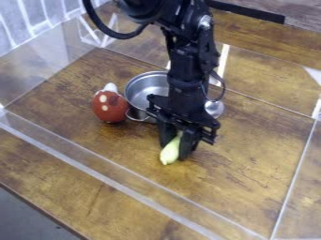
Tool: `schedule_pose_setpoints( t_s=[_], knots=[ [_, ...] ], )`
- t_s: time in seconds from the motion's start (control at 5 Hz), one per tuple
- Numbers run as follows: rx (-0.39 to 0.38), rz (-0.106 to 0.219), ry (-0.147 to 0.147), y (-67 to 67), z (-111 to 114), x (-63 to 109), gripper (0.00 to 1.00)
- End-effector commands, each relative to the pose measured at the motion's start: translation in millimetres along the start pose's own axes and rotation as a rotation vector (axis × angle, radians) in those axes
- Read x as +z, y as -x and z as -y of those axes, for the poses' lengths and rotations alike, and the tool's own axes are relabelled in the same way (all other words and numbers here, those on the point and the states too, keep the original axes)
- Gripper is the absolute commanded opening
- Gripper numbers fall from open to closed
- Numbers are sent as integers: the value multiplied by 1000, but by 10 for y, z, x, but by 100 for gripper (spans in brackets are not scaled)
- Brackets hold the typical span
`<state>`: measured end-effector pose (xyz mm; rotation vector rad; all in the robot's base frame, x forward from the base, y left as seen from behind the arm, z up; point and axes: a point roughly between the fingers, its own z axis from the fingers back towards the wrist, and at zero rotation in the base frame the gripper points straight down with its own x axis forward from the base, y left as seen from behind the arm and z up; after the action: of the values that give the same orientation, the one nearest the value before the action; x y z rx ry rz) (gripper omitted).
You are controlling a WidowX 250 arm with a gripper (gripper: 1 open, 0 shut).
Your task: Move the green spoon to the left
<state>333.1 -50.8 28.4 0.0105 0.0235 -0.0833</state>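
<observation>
Honestly, the green spoon [170, 151] sits down on the table [94, 160] in front of the pot [142, 87], its handle seemingly pinched by the gripper [175, 147], so if it's dragged left with a loose hold it could be twisted free or bumped into the red ball-shaped thing [109, 107].

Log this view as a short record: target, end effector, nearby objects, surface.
target: green spoon, near the front of the pot, partly covered by the fingers
end effector: directly over the spoon, closed; a firm grip cannot be confirmed
nearby objects: steel pot, partly behind the arm; red ball-shaped object beside the pot
surface: brown wooden table with pale lines
</observation>
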Motion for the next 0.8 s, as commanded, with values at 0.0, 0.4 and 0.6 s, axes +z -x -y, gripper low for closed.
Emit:
schedule_pose_setpoints(
  t_s=[0.0,0.4,0.6],
  knots=[
    [54,78,5,-148,-116,271,0],
    [39,51,16,-196,1,248,0],
    [-4,32,22,-182,68,220,0]
  ],
)
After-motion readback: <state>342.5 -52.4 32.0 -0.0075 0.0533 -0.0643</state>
